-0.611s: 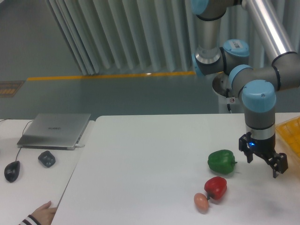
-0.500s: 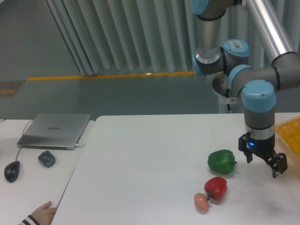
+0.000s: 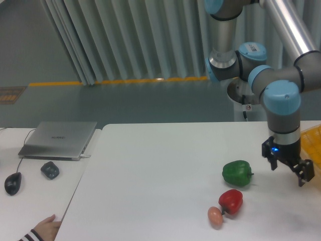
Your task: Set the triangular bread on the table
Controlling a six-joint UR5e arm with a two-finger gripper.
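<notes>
Since the frame half a second earlier the gripper [image 3: 289, 170] has shifted to the right, toward the table's right edge, so the gap between it and the green pepper [image 3: 237, 172] has widened; the peppers and the egg lie where they were. The gripper hangs well above the table [image 3: 150, 181] with its dark fingers spread wide and nothing between them. The bread cannot be made out anywhere; only a sliver of a yellow tray [image 3: 312, 138] shows at the right border, partly hidden behind the arm. The red pepper [image 3: 231, 201] sits below the green one, and the egg [image 3: 215, 216] lies just beside it near the front edge. Left of these three the white top is open all the way to its left edge, where a second desk carries a laptop [image 3: 59, 139] and a mouse [image 3: 13, 183]. A person's hand [image 3: 46, 228] rests at that desk's front corner.
</notes>
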